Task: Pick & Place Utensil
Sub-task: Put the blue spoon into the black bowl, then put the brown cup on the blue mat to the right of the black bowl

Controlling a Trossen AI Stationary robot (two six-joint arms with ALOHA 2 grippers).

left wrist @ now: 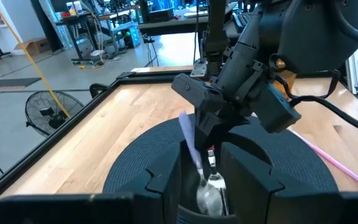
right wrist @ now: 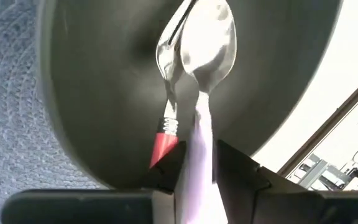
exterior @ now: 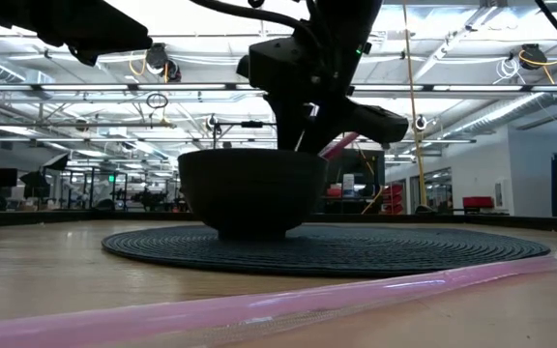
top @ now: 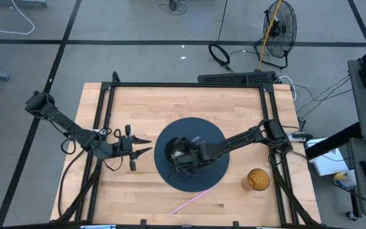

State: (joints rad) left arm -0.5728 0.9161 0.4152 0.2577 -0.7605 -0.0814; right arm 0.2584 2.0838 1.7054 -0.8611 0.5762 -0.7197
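A dark bowl (top: 172,147) (exterior: 252,188) stands on a round dark woven mat (top: 216,177). My right gripper (top: 184,155) (right wrist: 197,155) hangs over the bowl, shut on a spoon with a lilac handle, whose silver head (right wrist: 207,37) is down inside the bowl. A second utensil with a red handle (right wrist: 164,144) and a silver head lies in the bowl beside it. My left gripper (top: 136,150) waits open over the table left of the mat, pointing at the bowl. My right gripper pinches the spoon's lilac handle (right wrist: 199,134) (left wrist: 188,132) between its two fingers, coming from above and slanting down into the bowl. The fingers lie along the handle. The spoon hangs below them, head lowest; whether the head touches the bowl's floor I cannot tell.
A long pink straw (top: 193,202) (exterior: 259,311) lies on the wood near the table's near edge, in front of the mat. An amber glass (top: 257,180) stands near the right edge. A black frame (top: 183,84) runs around the tabletop. Bare wood shows left of the mat.
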